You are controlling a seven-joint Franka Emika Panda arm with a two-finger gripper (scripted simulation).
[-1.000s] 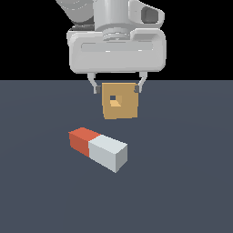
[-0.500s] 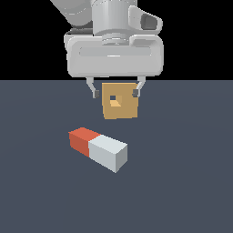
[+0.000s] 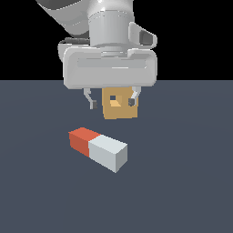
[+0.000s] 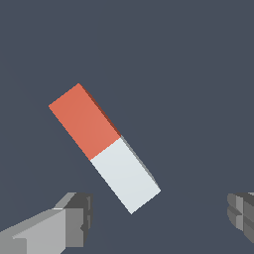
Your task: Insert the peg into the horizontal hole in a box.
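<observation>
In the exterior view the peg (image 3: 98, 149) lies flat on the worktop (image 3: 191, 191) at centre-left, long axis running from red end at upper left to white end at lower right. The hand (image 3: 113, 103) hangs above it, spread wide and empty, in front of the box (image 3: 119, 108) at frame centre, so the fingers (image 4: 74, 218) must drop and straddle the bar.

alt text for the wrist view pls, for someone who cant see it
A red-orange and white peg lies diagonally on a dark grey floor, seen from above. Two grey fingertips of the open gripper frame it, set wide apart and touching nothing.
</observation>
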